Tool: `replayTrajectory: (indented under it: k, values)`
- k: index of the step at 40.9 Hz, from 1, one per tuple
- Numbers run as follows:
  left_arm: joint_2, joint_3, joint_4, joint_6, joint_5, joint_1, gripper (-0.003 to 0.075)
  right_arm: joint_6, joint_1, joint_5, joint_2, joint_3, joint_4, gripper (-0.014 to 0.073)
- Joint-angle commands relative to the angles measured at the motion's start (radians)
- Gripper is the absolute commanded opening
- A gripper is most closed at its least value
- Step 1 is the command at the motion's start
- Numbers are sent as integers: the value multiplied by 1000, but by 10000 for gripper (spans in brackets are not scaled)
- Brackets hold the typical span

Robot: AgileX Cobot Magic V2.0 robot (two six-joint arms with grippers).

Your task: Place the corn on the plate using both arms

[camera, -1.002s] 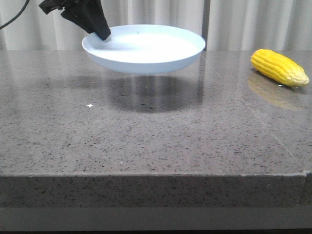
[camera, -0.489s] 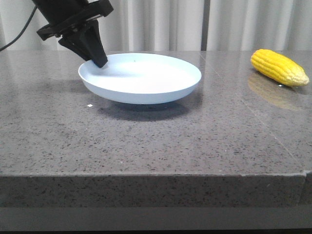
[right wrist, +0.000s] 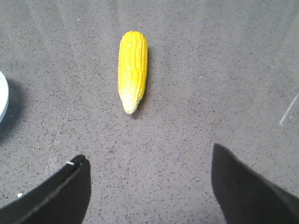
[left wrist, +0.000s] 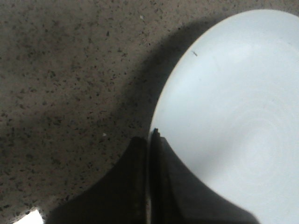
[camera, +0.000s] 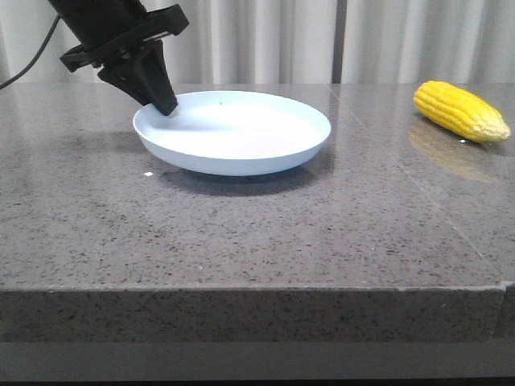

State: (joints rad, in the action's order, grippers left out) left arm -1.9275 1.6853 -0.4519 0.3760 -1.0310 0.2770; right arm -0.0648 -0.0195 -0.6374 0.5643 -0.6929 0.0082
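Observation:
The pale blue-white plate (camera: 233, 133) is held above the grey stone table (camera: 257, 233), left of centre. My left gripper (camera: 165, 105) is shut on the plate's left rim; in the left wrist view the fingertips (left wrist: 150, 140) pinch the rim of the plate (left wrist: 233, 116). The yellow corn (camera: 460, 111) lies on the table at the far right, pale tip to the right. In the right wrist view the corn (right wrist: 132, 70) lies ahead of my right gripper (right wrist: 148, 161), which is open, empty and above the table. The right arm is out of the front view.
The table's front edge (camera: 257, 289) runs across the front view. A pale curtain (camera: 265, 40) hangs behind the table. The plate's edge (right wrist: 2, 95) shows at the side of the right wrist view.
My left gripper has lowered the plate from well above the table down towards its surface. The corn has not moved.

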Motion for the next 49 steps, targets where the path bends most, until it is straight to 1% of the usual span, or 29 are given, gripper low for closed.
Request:
replayTrajectory:
  k: [1, 8, 11, 13, 16, 22, 25, 27, 31, 38, 44, 49]
  values:
    - [47, 26, -38, -25, 30, 11, -20, 7, 2, 79, 11, -30, -8, 562]
    - [20, 26, -36, -37, -3, 11, -16, 7, 2, 79, 11, -30, -8, 562]
    - [16, 26, -36, -37, -24, 11, 17, 7, 2, 79, 11, -30, -8, 562]
    - [16, 26, -38, -37, -34, 11, 64, 7, 2, 79, 11, -30, -8, 562]
    - [16, 26, -47, -37, -39, 11, 155, 7, 2, 79, 11, -30, -8, 562]
    - [16, 45, -45, -37, -57, 11, 384, 7, 2, 78, 11, -30, -8, 562]
    - [16, 59, -43, -39, -74, 11, 440, 7, 2, 78, 11, -30, -8, 562]
    - [18, 76, -37, -39, -100, 11, 457, 7, 2, 78, 11, -30, -8, 562]
    - [29, 133, 0, -55, -155, 11, 457, 7, 2, 78, 11, -30, -8, 562]
    - [115, 210, 179, -134, -161, 11, 457, 7, 2, 78, 11, -30, -8, 562]
    - [240, 214, 249, -161, -149, 17, 457, 7, 2, 78, 11, -30, -8, 562]
    - [352, 172, 334, -161, -147, 69, 457, 7, 2, 78, 11, -30, -8, 562]
